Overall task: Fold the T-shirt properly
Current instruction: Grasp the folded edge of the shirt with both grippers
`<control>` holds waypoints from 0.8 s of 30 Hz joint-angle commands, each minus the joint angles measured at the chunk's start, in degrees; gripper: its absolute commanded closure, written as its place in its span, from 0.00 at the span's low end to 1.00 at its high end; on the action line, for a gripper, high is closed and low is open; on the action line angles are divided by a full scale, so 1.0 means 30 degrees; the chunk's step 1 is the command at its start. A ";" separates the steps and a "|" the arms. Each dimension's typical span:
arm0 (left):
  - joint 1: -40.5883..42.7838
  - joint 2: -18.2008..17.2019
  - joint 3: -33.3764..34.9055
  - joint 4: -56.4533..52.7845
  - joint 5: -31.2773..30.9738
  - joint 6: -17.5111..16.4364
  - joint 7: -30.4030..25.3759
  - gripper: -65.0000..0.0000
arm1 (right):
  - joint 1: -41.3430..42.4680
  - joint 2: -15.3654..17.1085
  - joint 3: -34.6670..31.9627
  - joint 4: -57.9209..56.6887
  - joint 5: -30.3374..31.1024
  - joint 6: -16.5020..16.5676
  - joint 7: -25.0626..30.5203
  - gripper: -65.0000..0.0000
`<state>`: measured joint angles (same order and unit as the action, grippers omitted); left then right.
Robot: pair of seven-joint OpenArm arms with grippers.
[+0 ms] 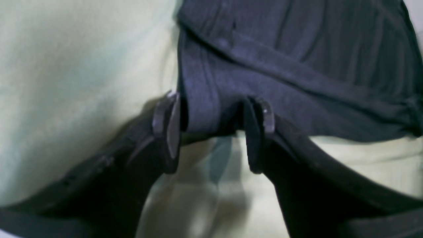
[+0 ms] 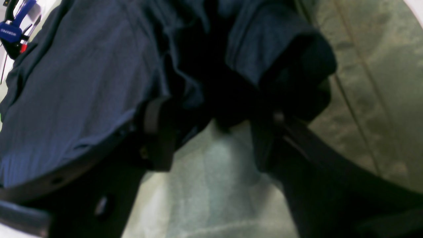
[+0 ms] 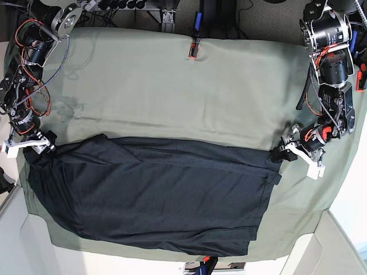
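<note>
1. The T-shirt (image 3: pixel 155 195) lies spread across the green-draped worktop (image 3: pixel 172 86);
2. The left claw (image 1: pixel 213 132) is open around its edge;
3. The right claw (image 2: pixel 211 132) is open at bunched fabric.

Your base view is evenly lit and sharp, with faint shadows. Both wrist views are soft and blurred; the T-shirt (image 1: pixel 297 66) reads bluish there. In your right wrist view, the dark folds at 12 o'clock lose all detail.
</note>
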<state>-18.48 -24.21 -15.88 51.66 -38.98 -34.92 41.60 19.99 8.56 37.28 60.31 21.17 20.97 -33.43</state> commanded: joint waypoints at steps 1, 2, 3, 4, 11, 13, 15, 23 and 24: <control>-0.0452 -0.0102 0.0219 0.0277 0.0138 0.0073 -0.0401 0.50 | 0.0372 0.0087 -0.0007 0.0175 0.0087 -0.0131 -0.0248 0.45; -0.0459 -0.0036 0.0510 0.0277 0.0189 0.0073 -0.0554 0.50 | 0.0372 -0.0007 -0.0007 0.0175 0.0095 -0.0299 -0.0240 0.45; -0.0459 -0.0022 0.0845 0.0277 0.0211 0.0073 -0.0765 0.50 | 0.0372 -0.0117 -0.0051 0.0175 0.0095 -0.0517 -0.0233 0.45; -0.0459 -0.0022 0.1224 0.0277 0.0284 0.0073 -0.1035 0.50 | 0.0379 -0.0262 -0.0109 0.0175 0.0080 -0.0619 -0.0226 0.45; -0.0474 0.0401 0.2346 0.0277 0.1814 0.1319 -0.2084 0.50 | 0.0495 -0.0750 -0.0131 0.0168 0.0073 -0.0656 0.0175 0.45; -0.0474 0.0612 0.2346 0.0277 0.2331 0.1443 -0.2157 0.56 | 0.0634 -0.0750 -0.0153 0.0175 0.0058 -0.0648 0.0204 0.45; -0.0474 0.0714 0.2346 0.0277 0.2463 0.1435 -0.2171 0.73 | 0.0758 -0.0750 -0.0248 0.0175 -0.0080 -0.0641 0.0204 0.45; -0.0503 0.0707 0.2346 0.0277 0.3024 0.1428 -0.2076 0.91 | 0.1872 -0.0743 -0.1377 -0.0066 -0.1268 -0.1290 0.0306 0.45; -0.0510 0.0707 0.2346 0.0277 0.3060 0.1428 -0.2047 0.91 | 0.2098 -0.0743 -0.1596 -0.0240 -0.1545 -0.1617 0.0313 0.45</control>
<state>-19.07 -21.67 -8.95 52.07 -30.48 -30.63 34.17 24.62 5.87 32.60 58.89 15.70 15.92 -33.23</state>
